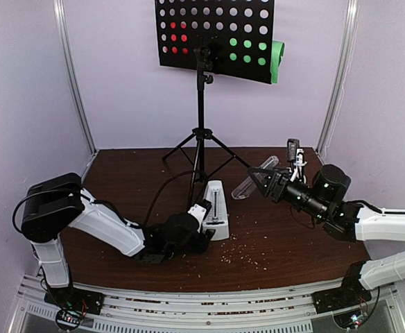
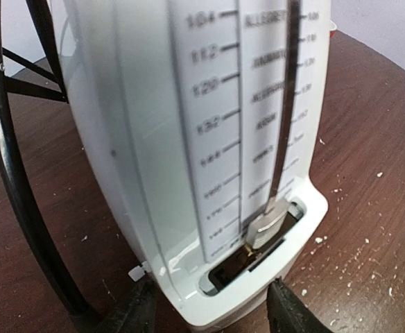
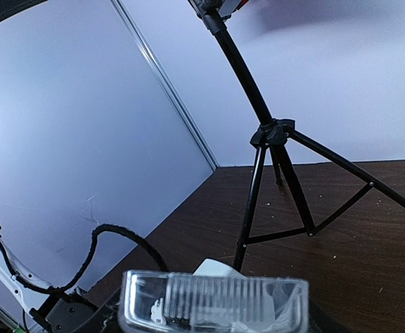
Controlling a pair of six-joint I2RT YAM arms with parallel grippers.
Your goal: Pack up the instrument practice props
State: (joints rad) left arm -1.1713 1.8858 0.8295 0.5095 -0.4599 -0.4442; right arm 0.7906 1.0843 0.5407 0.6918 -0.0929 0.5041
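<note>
Centrally, near the middle of the dark wooden table (image 1: 119,180), a white pyramid metronome (image 1: 216,205) stands upright with its front uncovered. Its printed tempo scale and thin pendulum rod (image 2: 282,125) are exposed.

The left gripper (image 2: 216,313) lies low on the table at the metronome's base, on the side toward the near edge. Its two black fingers (image 2: 141,313) sit apart, one on either side of the base. Whether they are actually pinching it cannot be told.

To the right of the metronome and above the table, the right gripper (image 1: 259,180) is clamped on the metronome's clear plastic cover (image 1: 243,189). It holds the cover in the air, apart from the metronome.

Behind both, toward the far edge, the black perforated music stand (image 1: 201,104) is fully set up on spread tripod legs. A red music sheet (image 1: 177,38) shows through the holes on the left of its desk. A green music sheet (image 1: 277,61) shows on the right and sticks out past the edge.

A black cable (image 1: 162,194) arches above the table from the left arm to its gripper. Pale crumbs (image 1: 240,253) are scattered toward the near edge.

The packing looks to be at an early stage. The cover has yet to go onto the metronome, both sheets are on the stand, and the stand is not folded.
</note>
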